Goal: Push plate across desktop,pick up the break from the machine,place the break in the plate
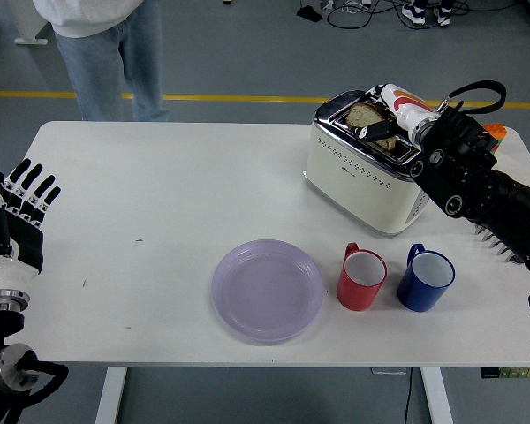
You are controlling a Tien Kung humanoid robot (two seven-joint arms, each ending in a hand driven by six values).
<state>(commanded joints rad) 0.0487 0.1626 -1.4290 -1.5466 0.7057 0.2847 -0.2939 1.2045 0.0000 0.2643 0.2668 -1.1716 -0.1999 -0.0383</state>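
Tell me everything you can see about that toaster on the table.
The toaster is a cream-coloured box with a shiny chrome top and base trim, standing upright at the table's far right. A slice of bread sticks up from its slot. The robot's right hand reaches over its top, fingers at the bread.

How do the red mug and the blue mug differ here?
The red mug stands left, nearer the plate; the blue mug stands right, closer to the table's right edge. They differ in colour, and the blue one looks slightly wider. Both are upright, white inside, apparently empty, handles pointing up-left.
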